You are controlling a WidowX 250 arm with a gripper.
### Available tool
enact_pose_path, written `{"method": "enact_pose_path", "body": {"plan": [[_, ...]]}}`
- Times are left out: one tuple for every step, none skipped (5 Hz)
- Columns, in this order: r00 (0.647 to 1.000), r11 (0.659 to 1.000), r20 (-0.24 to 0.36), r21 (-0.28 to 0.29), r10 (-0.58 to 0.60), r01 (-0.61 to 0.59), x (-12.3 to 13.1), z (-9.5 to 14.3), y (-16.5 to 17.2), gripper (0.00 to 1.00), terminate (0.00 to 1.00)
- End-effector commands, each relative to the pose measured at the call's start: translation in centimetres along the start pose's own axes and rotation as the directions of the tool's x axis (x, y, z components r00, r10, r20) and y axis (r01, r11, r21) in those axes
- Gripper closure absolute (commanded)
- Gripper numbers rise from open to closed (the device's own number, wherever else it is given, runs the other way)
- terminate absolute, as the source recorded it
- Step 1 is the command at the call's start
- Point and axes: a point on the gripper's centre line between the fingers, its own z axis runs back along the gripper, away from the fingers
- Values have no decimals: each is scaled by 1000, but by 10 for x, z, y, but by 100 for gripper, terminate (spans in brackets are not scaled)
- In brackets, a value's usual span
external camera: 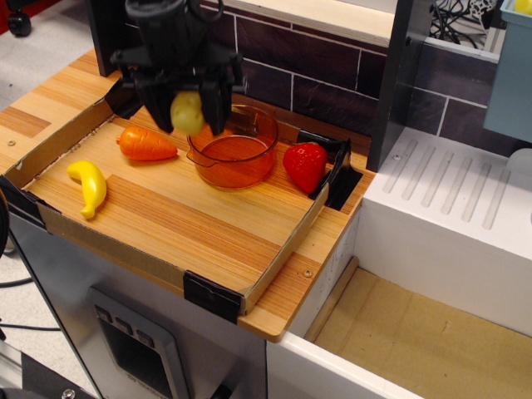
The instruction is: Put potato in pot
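Note:
The pale yellow potato (187, 112) is held between the black fingers of my gripper (186, 115), lifted well above the board. The gripper is shut on it. The translucent orange pot (233, 149) stands on the wooden tray toward the back, in full view, with nothing in it that I can see. The potato hangs above and a little to the left of the pot's left rim, between the pot and the carrot.
An orange carrot (146, 144) lies left of the pot, a yellow banana (90, 187) at the front left, a red strawberry (305, 165) right of the pot. The wooden tray (174, 224) has low cardboard walls. A white drainer (453, 199) lies to the right.

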Motion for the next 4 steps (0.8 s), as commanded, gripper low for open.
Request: {"method": "enact_pose_path", "body": {"plan": [[995,997,67,10,77,-78,46,3,7,100,0],[995,996,47,20,88,-89,54,-14,3,100,0],[998,998,22,35,53,-53,51,-22,-3,0,0],[999,998,22,44,37,-38,52,-27,-6,0,0]]}}
